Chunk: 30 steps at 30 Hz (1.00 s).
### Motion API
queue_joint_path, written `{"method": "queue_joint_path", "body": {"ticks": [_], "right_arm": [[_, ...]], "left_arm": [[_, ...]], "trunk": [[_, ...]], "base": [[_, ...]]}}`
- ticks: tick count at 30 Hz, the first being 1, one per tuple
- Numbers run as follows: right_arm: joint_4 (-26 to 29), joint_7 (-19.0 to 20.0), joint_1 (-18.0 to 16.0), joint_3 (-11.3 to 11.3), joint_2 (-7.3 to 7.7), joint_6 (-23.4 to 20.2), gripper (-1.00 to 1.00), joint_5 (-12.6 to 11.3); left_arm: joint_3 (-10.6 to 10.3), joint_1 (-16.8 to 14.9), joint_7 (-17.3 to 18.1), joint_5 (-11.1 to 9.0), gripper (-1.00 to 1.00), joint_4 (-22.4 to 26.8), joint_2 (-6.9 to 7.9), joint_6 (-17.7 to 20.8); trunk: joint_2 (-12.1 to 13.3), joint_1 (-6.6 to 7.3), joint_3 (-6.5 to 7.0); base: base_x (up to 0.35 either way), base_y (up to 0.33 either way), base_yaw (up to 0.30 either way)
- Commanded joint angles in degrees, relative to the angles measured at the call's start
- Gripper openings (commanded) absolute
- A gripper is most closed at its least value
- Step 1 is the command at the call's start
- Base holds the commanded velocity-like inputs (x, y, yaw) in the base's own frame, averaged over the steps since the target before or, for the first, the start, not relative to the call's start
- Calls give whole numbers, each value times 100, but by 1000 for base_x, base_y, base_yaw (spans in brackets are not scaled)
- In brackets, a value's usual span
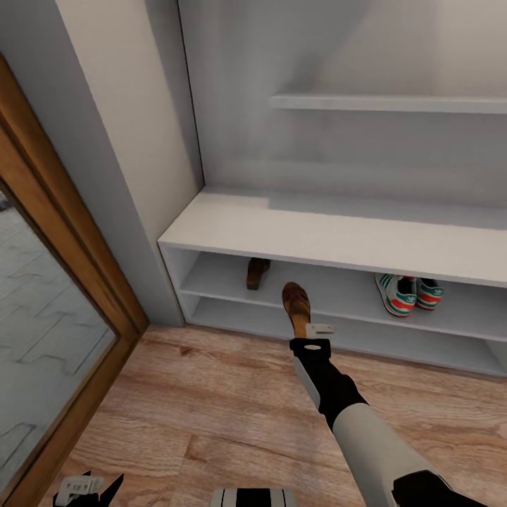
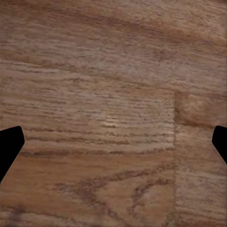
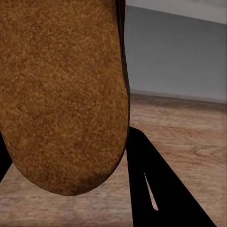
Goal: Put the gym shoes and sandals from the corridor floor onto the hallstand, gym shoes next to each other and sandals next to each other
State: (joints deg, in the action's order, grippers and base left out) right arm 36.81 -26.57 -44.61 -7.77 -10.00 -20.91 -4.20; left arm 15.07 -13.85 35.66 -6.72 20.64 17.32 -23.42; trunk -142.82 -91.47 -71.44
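1. Head view: the right gripper [image 1: 315, 336] is clenched on the heel end of a brown sandal [image 1: 296, 305], with the toe pointing toward the open upper shelf level of the hallstand [image 1: 338, 243]. The held sandal is at the front edge of that level, and I judge it is not resting there yet. The other sandal [image 1: 257, 272] lies farther left and deeper on the same level. The two gym shoes [image 1: 407, 293] stand together at the right on this level. If the gripper lets go too soon, the held sandal may tip off the edge onto the corridor floor [image 1: 211, 408]. If it is set down where it is now, it may sit too far from its partner to count as next to it.

2. Left wrist view: the left gripper [image 2: 113, 142] is released, its fingertips [image 2: 9, 144] wide apart above bare wood planks, and it holds nothing. It is low and near the robot, so I see little risk from it.

3. Right wrist view: the sandal's sole [image 3: 61, 94] is very close to the camera, and one dark finger [image 3: 156, 189] shows beside it. The grip seems to be only at one end, so the sandal may swing or slip when pushed against the shelf.
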Motion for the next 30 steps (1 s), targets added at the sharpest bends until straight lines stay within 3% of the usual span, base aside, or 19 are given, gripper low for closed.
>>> {"method": "queue_joint_path", "body": {"ticks": [1,17,30], "right_arm": [[7,-55,-3,-18,0,-16,-100,-64],[21,-59,-2,-31,0,-19,-100,-64],[120,-102,-98,-40,0,-84,-100,-51]], "left_arm": [[21,-4,55,-40,100,-7,-1,13],[19,-4,55,-40,100,-7,-1,13],[23,31,55,-40,100,-13,-45,4]], "trunk": [[-2,1,-4],[-2,1,-4],[-2,1,-5]], "base": [[31,0,0],[44,0,0],[177,0,0]]}}
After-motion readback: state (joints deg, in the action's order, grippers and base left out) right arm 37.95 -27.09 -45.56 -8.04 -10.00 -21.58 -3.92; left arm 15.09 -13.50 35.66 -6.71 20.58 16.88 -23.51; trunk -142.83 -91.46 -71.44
